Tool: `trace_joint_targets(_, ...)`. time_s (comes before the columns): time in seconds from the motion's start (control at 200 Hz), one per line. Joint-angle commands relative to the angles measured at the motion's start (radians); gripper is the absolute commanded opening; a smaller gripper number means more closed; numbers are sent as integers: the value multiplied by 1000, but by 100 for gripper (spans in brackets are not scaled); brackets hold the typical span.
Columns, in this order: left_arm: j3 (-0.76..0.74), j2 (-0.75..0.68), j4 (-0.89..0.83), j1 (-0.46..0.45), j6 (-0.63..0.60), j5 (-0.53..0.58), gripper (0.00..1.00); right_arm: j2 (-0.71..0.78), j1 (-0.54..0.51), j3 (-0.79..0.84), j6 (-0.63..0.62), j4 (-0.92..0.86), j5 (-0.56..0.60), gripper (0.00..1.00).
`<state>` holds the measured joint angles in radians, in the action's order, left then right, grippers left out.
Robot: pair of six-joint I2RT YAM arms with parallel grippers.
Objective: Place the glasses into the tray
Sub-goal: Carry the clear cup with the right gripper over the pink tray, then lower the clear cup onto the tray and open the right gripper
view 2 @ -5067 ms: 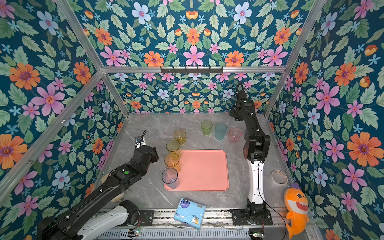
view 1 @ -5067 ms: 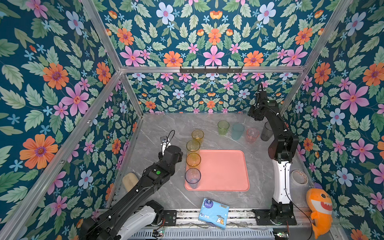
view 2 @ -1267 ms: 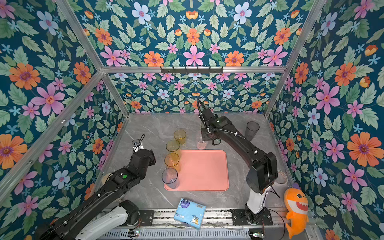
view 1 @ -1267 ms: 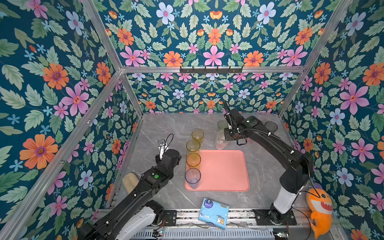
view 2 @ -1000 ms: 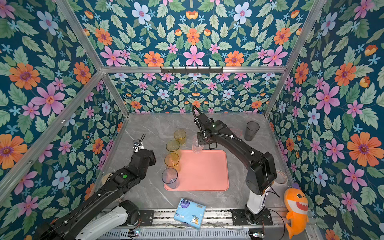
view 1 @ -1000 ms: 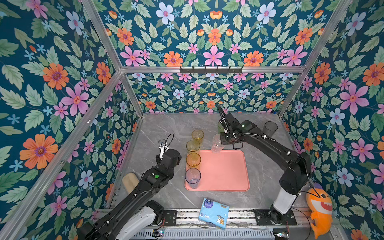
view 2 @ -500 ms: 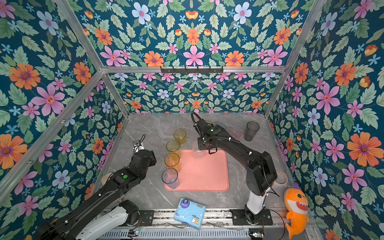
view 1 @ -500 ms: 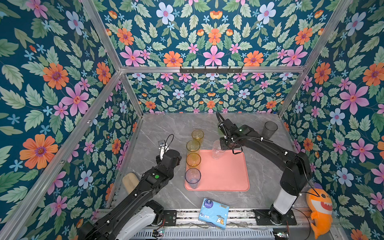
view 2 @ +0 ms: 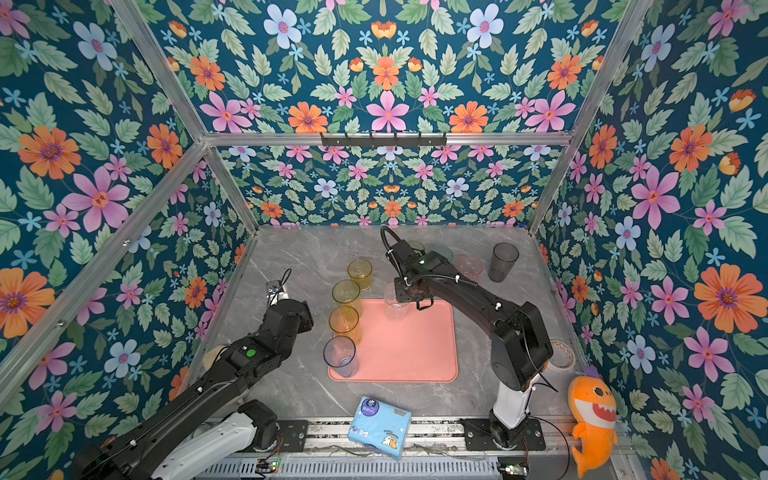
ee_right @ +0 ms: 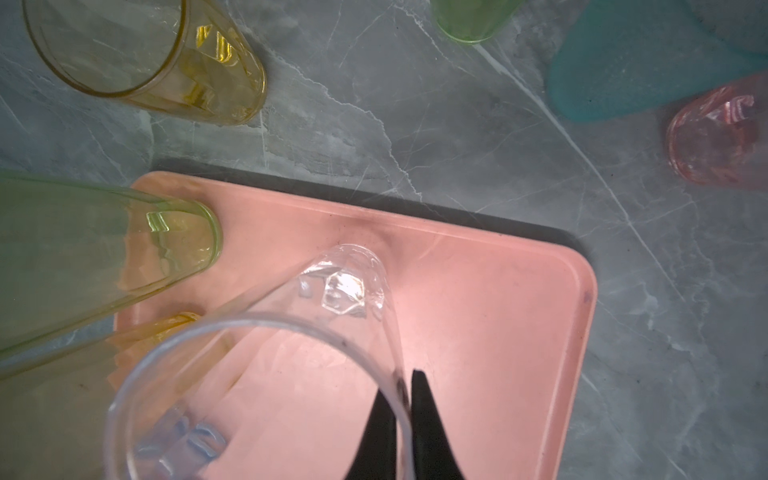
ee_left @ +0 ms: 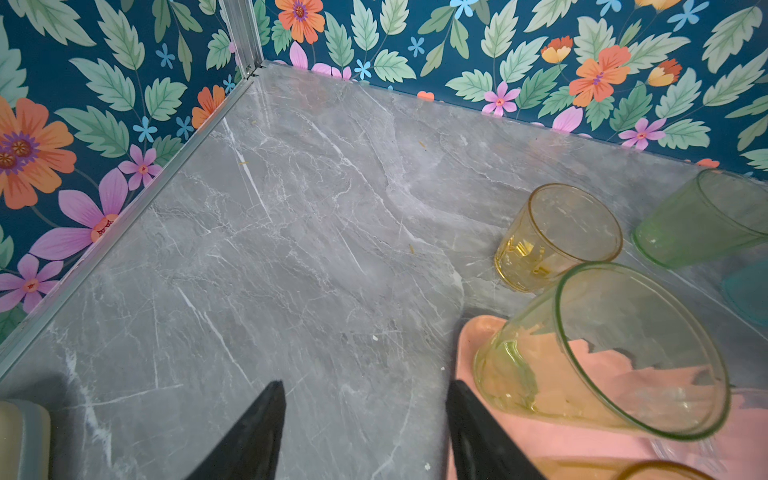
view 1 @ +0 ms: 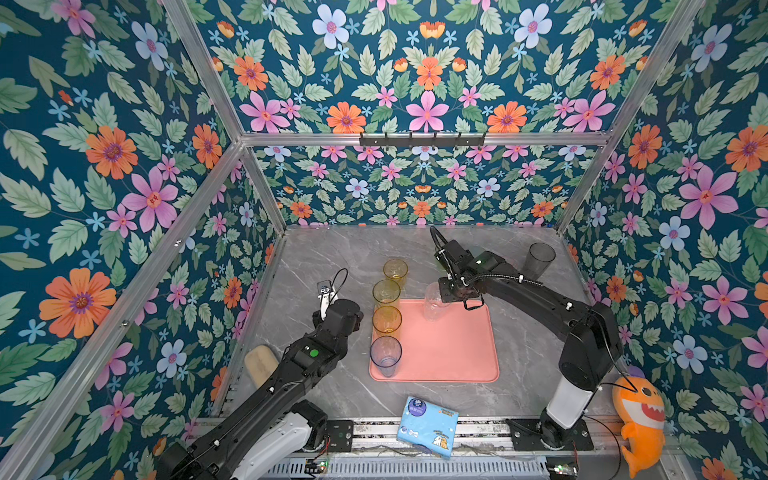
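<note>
My right gripper (ee_right: 402,386) is shut on the rim of a clear glass (ee_right: 345,282), one finger inside and one outside. It holds the glass upright over the far part of the salmon-pink tray (view 1: 449,349); I cannot tell whether the base touches. Yellow-green (view 1: 385,291), amber (view 1: 386,319) and blue-grey (view 1: 385,353) glasses stand along the tray's left edge. A short yellow glass (view 1: 395,270) stands on the table behind them. Pink (view 2: 470,266) and dark grey (view 2: 503,259) glasses stand at the back right. My left gripper (ee_left: 365,386) is open and empty over bare table left of the tray.
Green (ee_right: 473,16) and teal (ee_right: 644,75) glasses stand behind the right arm, mostly hidden in both top views. A light-blue tissue packet (view 1: 427,419) lies at the front edge, an orange plush shark (view 1: 638,411) at the front right, a beige pad (view 1: 259,363) by the left wall.
My right gripper has carried the clear glass from the back of the table forward and down onto the tray's far part. The left arm has moved slightly toward the front.
</note>
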<state>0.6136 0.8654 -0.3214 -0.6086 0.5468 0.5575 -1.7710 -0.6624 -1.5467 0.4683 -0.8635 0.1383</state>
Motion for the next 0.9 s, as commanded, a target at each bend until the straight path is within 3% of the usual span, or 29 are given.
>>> trace_joint_targets(0.0, 1, 3, 10, 1, 7, -1, 64, -6, -3, -3, 18, 14, 7, 0)
trace_joint_targets(0.465, 3, 6, 8, 1, 5, -3, 64, -44, -4, -19, 17, 10, 6, 0)
trace_joint_targets(0.895, -2, 10, 13, 1, 7, 0, 64, -53, -4, -26, 13, 0, 12, 13)
